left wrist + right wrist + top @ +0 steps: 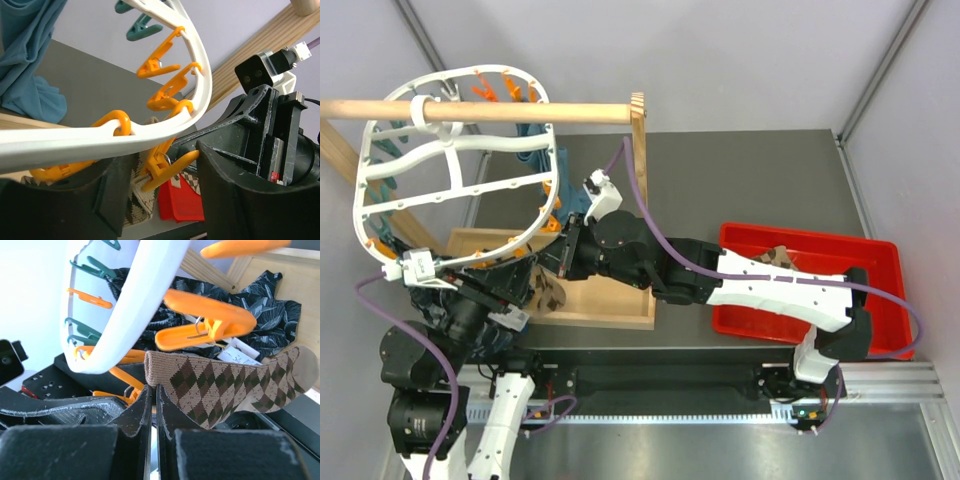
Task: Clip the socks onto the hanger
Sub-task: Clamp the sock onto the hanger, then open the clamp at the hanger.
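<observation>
Well, by my reckoning I am partway through the first clipping; my right fingers (153, 399) are pressed together and, as far as I can see, pinch the cuff of one argyle sock (220, 385), which juts out toward three o'clock in that wrist view, just under the white hanger (135, 300); my left fingers (162, 165) stand spread on either side of an orange peg (167, 167) on the rim, gripping nothing; whether that peg has bitten the cuff I cannot tell, since the frame hides the join; from above, all this sits at five o'clock on the hanger, which hangs from the wooden rod (520, 112) at ten o'clock; no sock shows hanging by a peg alone, so I judge neither one finished; counting now: two socks in sight, the one at the peg and a second sock (775, 258) lying in the red tray (885, 255) at four o'clock on the bench (740, 180); one hanger, one rod, one red tray; the orange and teal pegs overlap too much to count.
</observation>
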